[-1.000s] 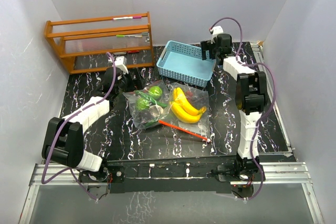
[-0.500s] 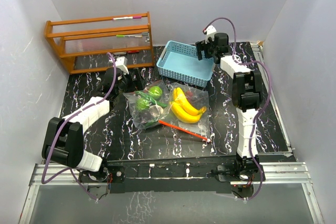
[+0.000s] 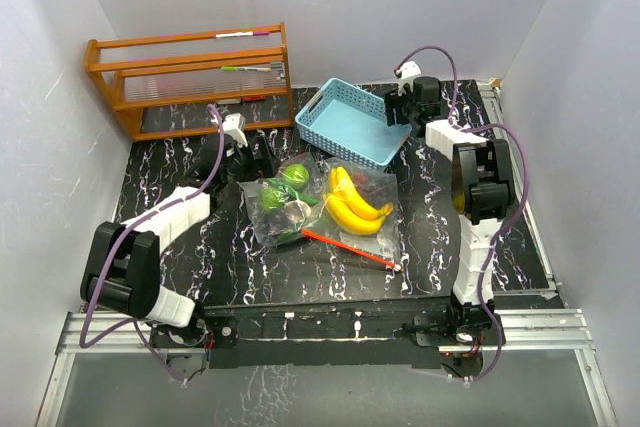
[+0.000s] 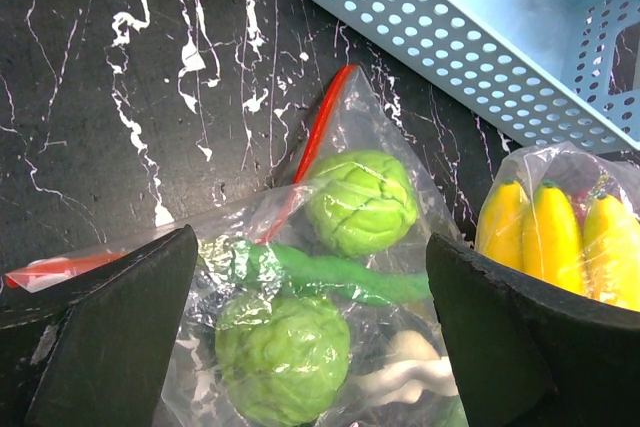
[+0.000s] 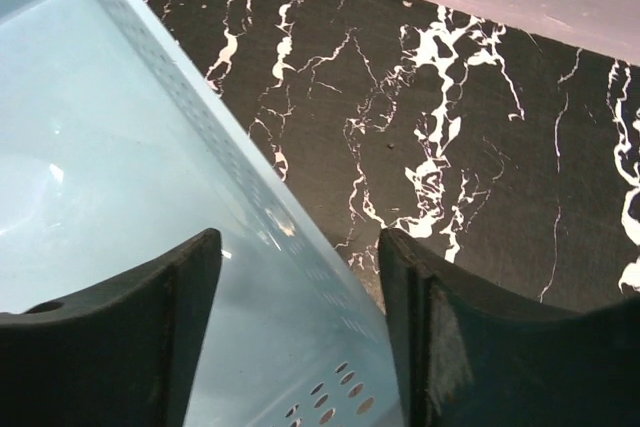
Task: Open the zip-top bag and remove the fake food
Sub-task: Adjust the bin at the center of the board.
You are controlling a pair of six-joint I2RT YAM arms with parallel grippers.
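A clear zip-top bag point(image 3: 312, 209) with a red zip strip point(image 3: 350, 247) lies flat mid-table. Inside it shows the fake food: round green fruits point(image 3: 295, 175) and a green vegetable point(image 4: 330, 272); the yellow bananas are in a second bag. My left gripper point(image 3: 262, 152) hangs open just left of the bag. In its wrist view its jaws point(image 4: 310, 237) frame the two green fruits point(image 4: 362, 202) through the plastic without touching them. My right gripper point(image 3: 405, 107) is at the light-blue basket point(image 3: 330, 89). It is closing point(image 5: 300, 237), one finger on each side of the basket's right wall point(image 5: 250, 187).
An orange wooden rack point(image 3: 190, 77) stands at the back left against the wall. The basket sits just behind the bag, close to the bananas point(image 4: 550, 237). White walls close in the black marbled table point(image 3: 170, 172) on three sides.
The right gripper's jaws have narrowed around the basket's right wall, and the basket has turned slightly. The left gripper has hardly moved, still open.
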